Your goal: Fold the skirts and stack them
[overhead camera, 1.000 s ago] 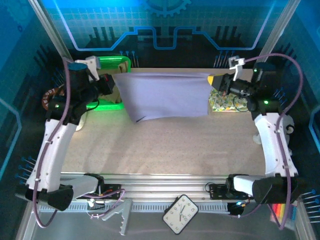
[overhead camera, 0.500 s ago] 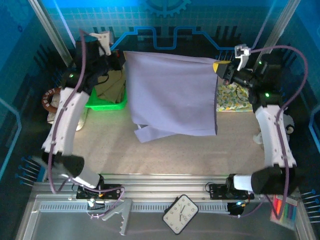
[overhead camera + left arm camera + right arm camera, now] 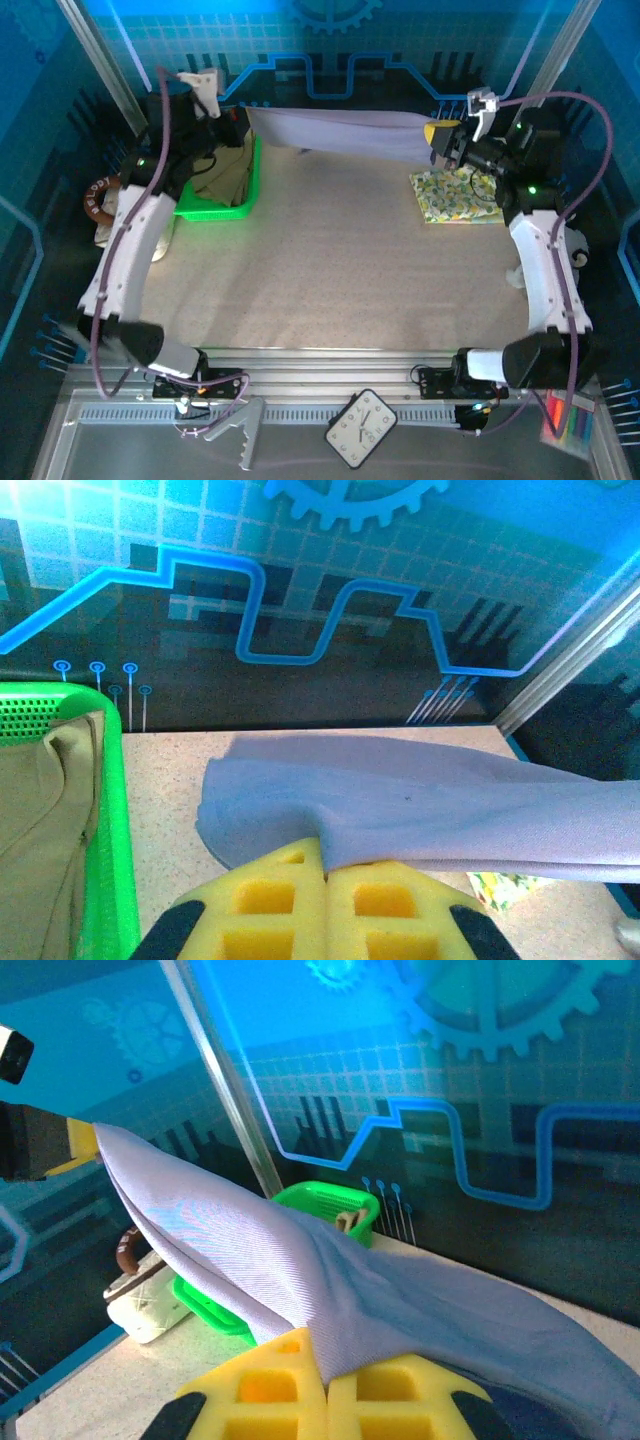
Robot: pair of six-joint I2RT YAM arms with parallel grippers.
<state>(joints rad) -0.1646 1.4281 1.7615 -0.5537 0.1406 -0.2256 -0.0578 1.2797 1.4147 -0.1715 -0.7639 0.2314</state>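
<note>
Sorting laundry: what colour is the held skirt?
The skirt is plain lavender-grey; best in left wrist view.

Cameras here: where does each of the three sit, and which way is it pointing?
Top external: fixed above and behind the arms, looking down on the table; both arms, left gripper and right gripper show.
Left wrist: on the left arm, facing the back wall over its own yellow fingers.
Right wrist: on the right arm, facing left toward the green basket over its fingers.
Shared: both wrist views see the lavender skirt both grippers pinch.
</note>
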